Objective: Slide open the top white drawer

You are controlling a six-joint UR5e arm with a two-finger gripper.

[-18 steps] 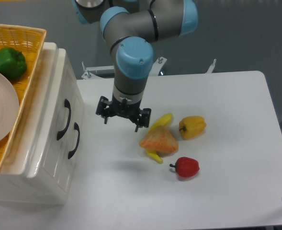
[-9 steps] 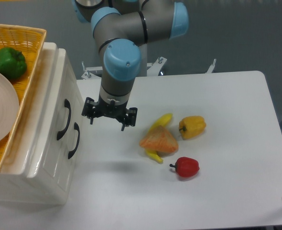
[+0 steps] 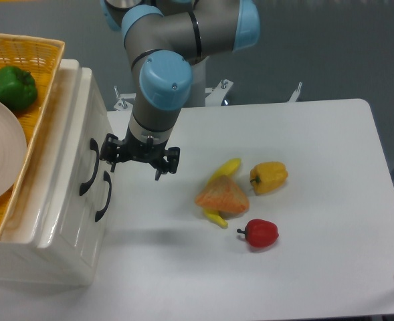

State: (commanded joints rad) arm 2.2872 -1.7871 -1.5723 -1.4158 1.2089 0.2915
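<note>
1. Gripper [image 3: 140,160] position has shifted left across the last 2 earlier frames, leaving the vegetables near the table [image 3: 304,200] centre and arriving just beside the cabinet front.
2. Meaning for the task: this is the approach step; no contact with the handle is visible yet, and the top white drawer [image 3: 76,154] appears fully shut.
3. Drawer location: upper of 2 on the cabinet at the left table edge, under the yellow basket [image 3: 23,50]; its curved black handle [image 3: 91,167] sits just left of the nearest fingertip.
4. Arm pose: wrist pointing downward, fingers hanging above the tabletop.
5. Gripper state: fingers spread apart, holding nothing.
</note>
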